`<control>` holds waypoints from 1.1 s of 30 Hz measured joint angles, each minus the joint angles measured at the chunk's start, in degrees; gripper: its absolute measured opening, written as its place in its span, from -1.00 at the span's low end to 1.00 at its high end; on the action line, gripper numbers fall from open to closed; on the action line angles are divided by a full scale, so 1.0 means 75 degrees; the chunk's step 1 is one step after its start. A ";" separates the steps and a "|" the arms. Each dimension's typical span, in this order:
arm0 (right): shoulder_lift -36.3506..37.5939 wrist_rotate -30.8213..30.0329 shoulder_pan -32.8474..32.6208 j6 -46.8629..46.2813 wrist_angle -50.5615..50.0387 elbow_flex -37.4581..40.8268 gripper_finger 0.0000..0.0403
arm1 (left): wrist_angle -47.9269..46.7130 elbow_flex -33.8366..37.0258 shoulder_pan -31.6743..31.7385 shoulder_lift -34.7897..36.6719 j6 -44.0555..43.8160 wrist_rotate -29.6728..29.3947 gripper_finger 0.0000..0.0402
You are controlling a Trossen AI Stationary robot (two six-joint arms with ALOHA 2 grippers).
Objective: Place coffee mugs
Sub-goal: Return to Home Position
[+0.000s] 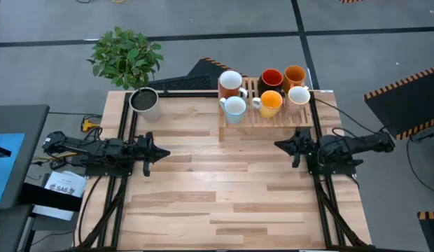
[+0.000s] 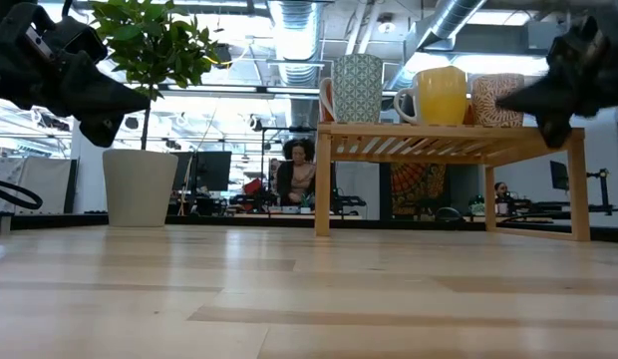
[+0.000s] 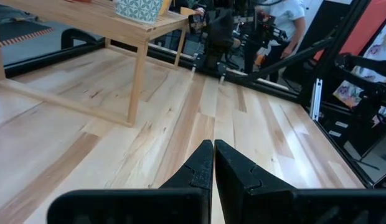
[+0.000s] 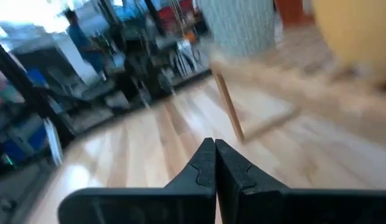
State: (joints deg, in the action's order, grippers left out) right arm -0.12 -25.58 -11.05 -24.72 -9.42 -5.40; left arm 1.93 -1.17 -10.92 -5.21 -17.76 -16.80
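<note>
Six mugs stand on a low wooden slatted rack (image 1: 266, 115) at the table's far right: white (image 1: 231, 81), light blue (image 1: 234, 107), red with dark outside (image 1: 271, 78), brown-orange (image 1: 295, 73), yellow-orange (image 1: 271, 102) and cream (image 1: 299, 95). The low view shows the rack (image 2: 454, 145) with the light blue (image 2: 357, 88), yellow-orange (image 2: 441, 95) and cream (image 2: 498, 100) mugs on top. My left gripper (image 1: 163, 152) hovers at the table's left, shut and empty (image 3: 213, 148). My right gripper (image 1: 278, 144) hovers just near of the rack, shut and empty (image 4: 215, 147).
A grey-white pot (image 1: 143, 101) with a green plant (image 1: 126, 54) stands at the far left corner. A black floor mat lies behind the table's far edge. Bare wood lies between the two grippers and toward the near edge. People show in the room beyond.
</note>
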 joint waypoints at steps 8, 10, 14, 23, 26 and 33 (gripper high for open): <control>-0.0315 -0.0023 -0.0006 0.1174 0.0069 0.0138 -0.85 | -0.0014 -0.0006 0.0000 -0.0003 -0.0006 -0.0010 -1.00; -0.0413 -0.0010 -0.0007 0.1593 0.0052 0.0138 -0.83 | -0.0014 -0.0006 0.0000 -0.0003 -0.0006 -0.0009 -1.00; -0.0455 0.0010 -0.0008 0.1603 0.0039 0.0138 -0.84 | -0.0016 -0.0009 0.0000 -0.0003 -0.0006 -0.0012 -1.00; -0.0455 0.0005 -0.0006 0.1243 0.0030 0.0141 -0.84 | -0.0019 -0.0012 0.0000 -0.0003 -0.0006 -0.0009 -1.00; -0.0455 0.0005 -0.0006 0.1240 0.0027 0.0144 -0.84 | -0.0012 -0.0009 -0.0059 0.0226 -0.0006 -0.0015 -1.00; -0.0447 0.0005 -0.0006 0.1219 0.0027 0.0147 -0.84 | 0.0579 0.0064 -0.0105 0.0684 -0.0006 -0.0058 -1.00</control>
State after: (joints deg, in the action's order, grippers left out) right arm -3.47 -25.54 -11.10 -15.58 -9.21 -4.29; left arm 6.27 -0.69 -11.70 -0.08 -17.80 -17.24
